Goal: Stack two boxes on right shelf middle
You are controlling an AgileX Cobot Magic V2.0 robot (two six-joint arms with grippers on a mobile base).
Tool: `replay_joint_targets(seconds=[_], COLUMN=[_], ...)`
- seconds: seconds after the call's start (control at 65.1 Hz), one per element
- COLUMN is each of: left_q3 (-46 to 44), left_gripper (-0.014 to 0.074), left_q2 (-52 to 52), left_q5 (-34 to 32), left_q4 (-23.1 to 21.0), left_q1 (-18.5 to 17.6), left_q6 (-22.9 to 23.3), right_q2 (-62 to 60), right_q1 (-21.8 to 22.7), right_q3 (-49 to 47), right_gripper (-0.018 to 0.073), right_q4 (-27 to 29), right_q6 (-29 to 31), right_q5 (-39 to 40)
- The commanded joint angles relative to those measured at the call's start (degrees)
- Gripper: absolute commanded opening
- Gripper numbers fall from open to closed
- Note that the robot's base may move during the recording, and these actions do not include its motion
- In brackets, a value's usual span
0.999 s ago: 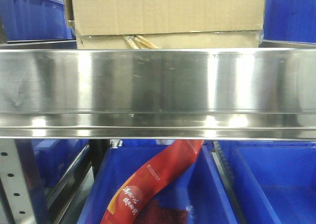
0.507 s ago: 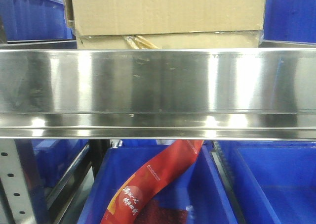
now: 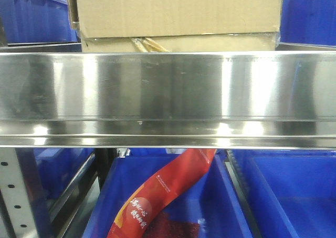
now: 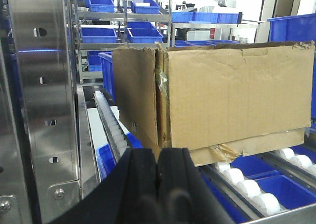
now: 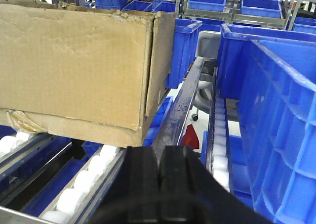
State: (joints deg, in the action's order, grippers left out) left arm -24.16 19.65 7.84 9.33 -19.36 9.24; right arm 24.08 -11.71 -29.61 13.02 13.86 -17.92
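And there it is: the tall cardboard box sits squarely on top of the flat cardboard box, the pair resting on the white rollers of the steel shelf. From the front view both boxes rise just behind the shelf's broad mirror-like rail, the flat one showing as a thin brown band under the tall one, with a scrap of glossy tape peeking out between them.

Both arms are off the load. The left gripper hangs in front of the stack, near its left corner, black fingers pressed together with nothing between them. The right gripper hangs in front of the stack's right corner, likewise closed up tight and empty, well apart from the cardboard.

Below the rail, a red printed packet leans in a blue bin; more blue bins crowd the lane to the right of the stack.

My read: the stacking looks done. The upper box seems to overhang the lower slightly at the front, but it sits level. What is left, if anything, is only pulling the arms clear.
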Motion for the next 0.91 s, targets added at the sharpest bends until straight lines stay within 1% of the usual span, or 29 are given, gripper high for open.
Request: replay_joint_targets(seconds=[0.0,0.092,0.154,0.215,0.307,0.353,0.43,0.507,0.584,0.676,0.707,0.722,0.738,0.768,0.891], left_q3=[0.11,0.23,0.92,2.42,5.71,7.94,12.04,15.56,19.96,24.16,24.16,24.16,24.16,24.16,24.16], left_gripper=[-0.0111,-0.0111,-0.0111,-0.0111,-0.0111,-0.0111,-0.0111,-0.0111,-0.0111,-0.0111,-0.0111,-0.0111,-0.0111,-0.0111,-0.0111], left_q2=[-0.36,-0.46,-1.09,-2.68,-5.44,-7.64,-10.54,-13.31,-15.82,-18.57,-19.36,-19.65,-19.65,-19.65,-19.65], left_q5=[-1.14,-1.24,-1.09,-1.02,-1.16,-1.16,-1.39,-2.19,-4.18,-7.84,-9.86,-9.36,-6.36,-4.95,-5.9], left_q4=[0.33,-0.45,-3.09,-4.09,-4.08,-4.08,-4.08,-4.91,-6.93,-7.61,-7.61,-7.61,-7.61,-7.61,-7.61], left_q1=[0.14,0.33,1.67,4.34,8.0,10.42,13.21,15.39,17.05,18.13,18.13,18.24,18.24,18.24,18.24], left_q6=[-0.01,-0.01,-0.01,-0.01,-0.11,-0.11,-0.37,-2.4,-4.68,-4.79,-4.79,-4.79,-4.79,-4.79,-4.79], right_q2=[-0.23,-0.23,-0.23,-0.23,-0.23,-0.23,-0.23,-0.23,-0.23,-0.23,-0.23,-0.23,-0.23,-0.23,-0.23], right_q1=[0.25,0.25,0.25,0.25,0.25,0.25,0.25,0.25,0.25,0.25,0.25,0.25,0.25,0.25,0.25], right_q3=[0.08,0.08,0.08,0.08,0.08,0.08,0.08,0.08,0.08,0.08,0.08,0.08,0.08,0.08,0.08], right_gripper=[-0.0154,-0.0154,-0.0154,-0.0154,-0.0154,-0.0154,-0.0154,-0.0154,-0.0154,-0.0154,-0.0154,-0.0154,-0.0154,-0.0154,-0.0154], right_q4=[-0.47,-0.47,-0.47,-0.47,-0.47,-0.47,-0.47,-0.47,-0.47,-0.47,-0.47,-0.47,-0.47,-0.47,-0.47], right_q6=[0.35,0.35,0.35,0.35,0.35,0.35,0.35,0.35,0.35,0.35,0.35,0.35,0.35,0.35,0.35], right_q5=[1.66,1.66,1.66,1.66,1.66,1.66,1.66,1.66,1.66,1.66,1.66,1.66,1.66,1.66,1.77])
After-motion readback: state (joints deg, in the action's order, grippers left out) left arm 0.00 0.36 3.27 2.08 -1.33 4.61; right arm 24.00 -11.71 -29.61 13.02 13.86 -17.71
